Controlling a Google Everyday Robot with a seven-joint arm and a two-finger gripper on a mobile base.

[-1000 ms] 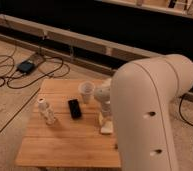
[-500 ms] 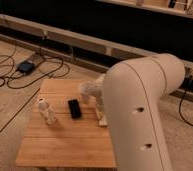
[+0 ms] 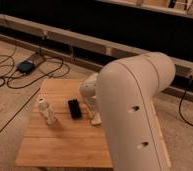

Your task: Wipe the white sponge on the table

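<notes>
The light-brown wooden table (image 3: 65,145) fills the lower left of the camera view. The white sponge (image 3: 96,120) lies flat on its right half, partly hidden by my arm. My gripper (image 3: 91,102) hangs at the end of the large white arm (image 3: 132,110), just above and to the left of the sponge, close to the table top. A black phone (image 3: 74,108) lies just left of the gripper. An upright white bottle (image 3: 46,112) stands further left. The pale cup is hidden behind my wrist.
Black cables (image 3: 10,75) and a dark box (image 3: 27,66) lie on the floor left of the table. A dark wall with a long rail (image 3: 65,37) runs behind it. More cable (image 3: 190,120) lies on the floor at the right.
My arm has swung left over the table. It now covers the cup and more of the sponge. Bottle and phone have not moved.
</notes>
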